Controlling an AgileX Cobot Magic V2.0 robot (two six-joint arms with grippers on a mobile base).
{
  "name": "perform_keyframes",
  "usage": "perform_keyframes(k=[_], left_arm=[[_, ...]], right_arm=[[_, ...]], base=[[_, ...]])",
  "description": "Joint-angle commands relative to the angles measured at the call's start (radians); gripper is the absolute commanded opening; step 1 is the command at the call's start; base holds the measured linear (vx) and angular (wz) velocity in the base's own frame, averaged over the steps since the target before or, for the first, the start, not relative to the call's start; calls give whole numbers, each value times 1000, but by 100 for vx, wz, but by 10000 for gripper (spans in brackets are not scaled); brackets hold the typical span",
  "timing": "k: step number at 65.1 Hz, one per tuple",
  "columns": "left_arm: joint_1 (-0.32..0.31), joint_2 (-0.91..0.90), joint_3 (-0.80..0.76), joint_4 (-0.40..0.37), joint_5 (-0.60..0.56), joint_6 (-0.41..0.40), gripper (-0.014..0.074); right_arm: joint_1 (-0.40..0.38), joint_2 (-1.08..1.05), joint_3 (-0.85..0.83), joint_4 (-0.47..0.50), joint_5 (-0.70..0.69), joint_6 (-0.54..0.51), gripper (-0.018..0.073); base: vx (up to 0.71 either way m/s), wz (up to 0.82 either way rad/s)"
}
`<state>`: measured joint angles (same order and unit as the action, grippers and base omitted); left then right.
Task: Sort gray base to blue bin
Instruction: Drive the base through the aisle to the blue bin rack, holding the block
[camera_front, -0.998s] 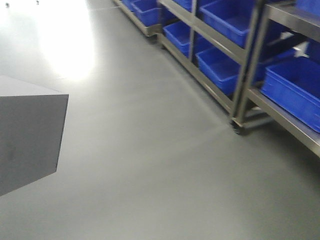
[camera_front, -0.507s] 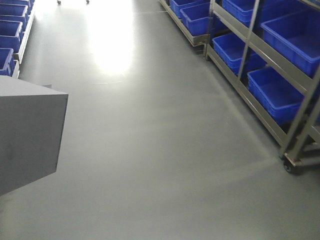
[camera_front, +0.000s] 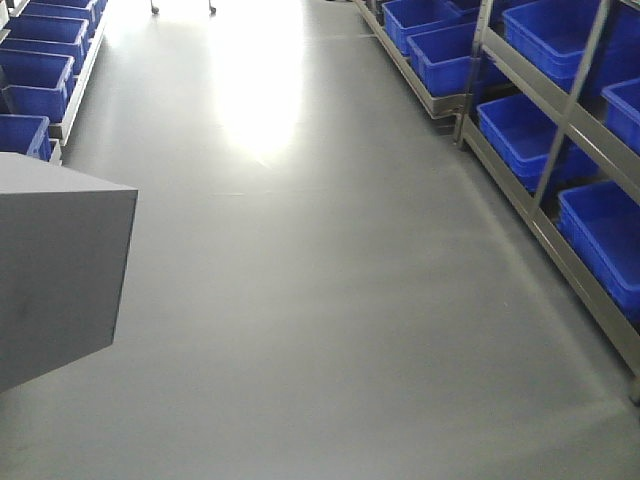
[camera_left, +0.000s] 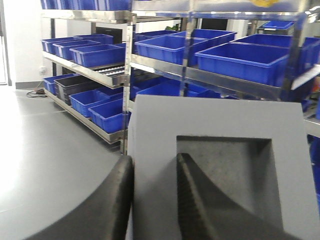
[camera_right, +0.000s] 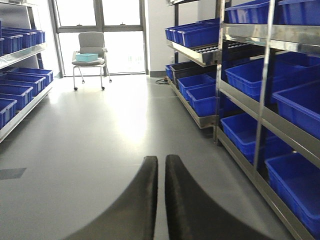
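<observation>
Floor (camera_front: 330, 300) is lying open down the middle of the aisle, all the way to a chair (camera_right: 90, 50) standing at the far window end. Racks (camera_front: 560, 185) are walling the right side, blue bins (camera_front: 520, 130) filling the shelves. Left-side bins (camera_front: 35, 85) are edging the other flank. Gray base (camera_left: 220, 125), pinched in the left gripper (camera_left: 152, 165), is blocking the near left.

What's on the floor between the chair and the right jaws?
Nothing. In the right wrist view only bare gray floor, shiny with window glare, runs from the chair to the shut right gripper.
</observation>
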<state>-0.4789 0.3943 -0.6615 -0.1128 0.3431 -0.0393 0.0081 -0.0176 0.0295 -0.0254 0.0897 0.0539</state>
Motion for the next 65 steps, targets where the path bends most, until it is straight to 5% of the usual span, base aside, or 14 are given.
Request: perform_keyframes(k=[1,65], left_arm=[[-4,9,-30,-8,-108,-4,4],[-4,9,-30,-8,-107,-4,4]], right_arm=[[-4,-8,1,-6,-74,-7,-4],[-4,-8,1,-6,-74,-7,-4]], base=[[51,18],[51,10]])
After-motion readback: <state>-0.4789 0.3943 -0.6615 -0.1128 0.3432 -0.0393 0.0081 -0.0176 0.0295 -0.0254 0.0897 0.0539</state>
